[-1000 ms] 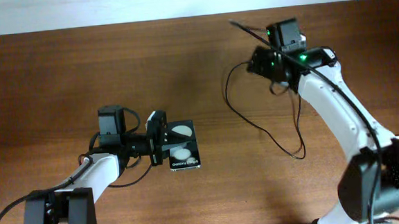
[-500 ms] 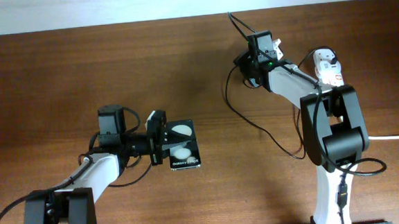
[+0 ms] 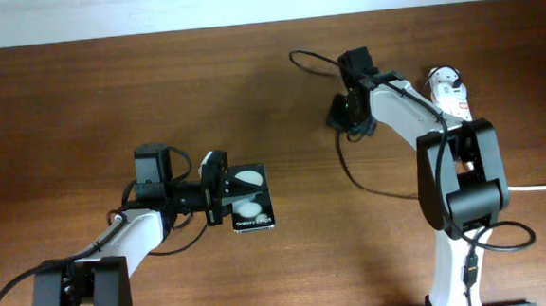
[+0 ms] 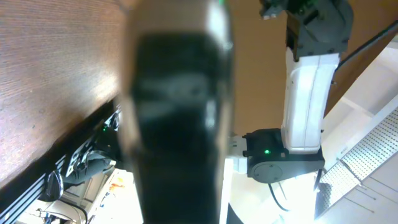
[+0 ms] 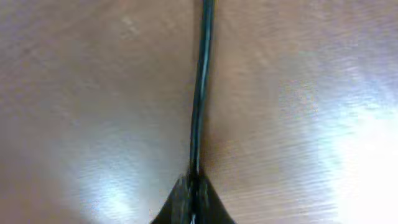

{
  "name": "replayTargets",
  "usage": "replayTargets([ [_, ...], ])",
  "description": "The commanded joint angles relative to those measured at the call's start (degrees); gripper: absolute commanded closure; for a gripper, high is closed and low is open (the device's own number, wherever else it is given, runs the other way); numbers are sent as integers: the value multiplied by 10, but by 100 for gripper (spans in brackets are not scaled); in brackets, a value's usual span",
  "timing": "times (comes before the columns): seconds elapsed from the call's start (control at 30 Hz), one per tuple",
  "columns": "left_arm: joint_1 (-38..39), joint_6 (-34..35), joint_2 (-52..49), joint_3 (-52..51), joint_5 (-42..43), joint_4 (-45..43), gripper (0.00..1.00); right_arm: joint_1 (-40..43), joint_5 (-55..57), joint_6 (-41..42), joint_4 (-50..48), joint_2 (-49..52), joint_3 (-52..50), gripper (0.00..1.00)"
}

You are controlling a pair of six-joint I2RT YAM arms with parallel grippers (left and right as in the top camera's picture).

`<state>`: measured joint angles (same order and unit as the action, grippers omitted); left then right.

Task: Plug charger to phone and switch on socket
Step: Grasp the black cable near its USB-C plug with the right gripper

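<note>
I am gripping the small flat black rectangular smartphone (image 3: 250, 198) with my left hand (image 3: 219, 189), which is closed on the long edge facing 9 o'clock. In the overhead view the phone is sitting left of the middle of the brown wooden desk (image 3: 108, 87), at 3 o'clock from that hand. Its long axis is running from 12 to 6 o'clock, leaning slightly. The end with the small white lettering is pointing to 6 o'clock, toward my base. Its glossy face is turned up and is showing two white round shapes, one on each half. In my left wrist view it is showing only as a blurred black bar down the middle.

My right hand (image 3: 348, 122) is pinching the long thin black cable (image 5: 200, 93) of the charger, closed on it. In the right wrist view the cable is running straight from my fingertips at 6 o'clock up to 12 o'clock, close above the wood. Overhead, one stretch is trailing from that hand toward 5 o'clock across the desk. I cannot make out the connector tip.

The narrow white oblong power strip (image 3: 456, 102) with red marks is lying at 3 o'clock from my right hand, partly behind my arm, well apart from the phone.
</note>
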<state>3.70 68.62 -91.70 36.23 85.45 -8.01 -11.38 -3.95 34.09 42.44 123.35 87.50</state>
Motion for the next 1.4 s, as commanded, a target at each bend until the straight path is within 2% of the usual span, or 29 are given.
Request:
replayTargets([
  [0.0, -1, 3, 3, 7, 16, -1, 100, 2, 27, -24, 63, 31, -30, 96],
  [0.17, -1, 3, 3, 7, 15, -1, 100, 2, 27, -24, 175, 31, -30, 96],
  [0.23, -1, 3, 3, 7, 15, -1, 100, 1, 24, -87, 178, 31, -30, 96],
  [0.27, -1, 3, 3, 7, 15, -1, 100, 1, 7, -145, 180, 31, -30, 96],
  [0.37, -1, 3, 3, 7, 15, -1, 100, 1, -79, -284, 185, 31, -30, 96],
  [0.47, -1, 3, 3, 7, 15, -1, 100, 1, -79, -334, 185, 31, -30, 96],
  [0.5, -1, 3, 3, 7, 15, -1, 100, 1, -78, -335, 182, 31, -30, 89],
  [0.53, -1, 3, 3, 7, 15, -1, 100, 1, -79, -335, 182, 31, -30, 61],
  [0.57, -1, 3, 3, 7, 15, -1, 100, 1, -78, -335, 182, 31, -30, 40],
  [0.6, -1, 3, 3, 7, 15, -1, 100, 1, -79, -334, 180, 31, -30, 13],
  [0.63, -1, 3, 3, 7, 15, -1, 100, 1, -79, -334, 176, 31, -30, 1],
  [0.77, -1, 3, 3, 7, 7, -1, 100, 2, -70, -334, 108, 31, -29, 1],
  [0.8, -1, 3, 3, 7, 7, -1, 100, 2, -32, -305, 94, 31, -29, 1],
  [0.83, -1, 3, 3, 7, 7, -1, 100, 2, 62, -212, 82, 31, -29, 1],
  [0.87, -1, 3, 3, 7, 7, -1, 100, 2, 98, -149, 75, 31, -29, 2],
  [0.93, -1, 3, 3, 7, 7, -1, 100, 1, 96, -120, 77, 31, -30, 18],
  [1.0, -1, 3, 3, 7, 7, -1, 100, 0, 76, -119, 77, 31, -33, 29],
  [1.03, -1, 3, 3, 7, 7, -1, 100, 0, 72, -119, 77, 31, -39, 39],
  [1.1, -1, 3, 3, 7, 7, -1, 100, -2, 72, -119, 71, 31, -48, 43],
  [1.23, -1, 3, 3, 7, 7, -1, 100, -3, 72, -119, 46, 31, -74, 63],
  [1.37, -1, 3, 3, 7, 7, -1, 100, -3, 72, -119, 42, 31, -74, 78],
])
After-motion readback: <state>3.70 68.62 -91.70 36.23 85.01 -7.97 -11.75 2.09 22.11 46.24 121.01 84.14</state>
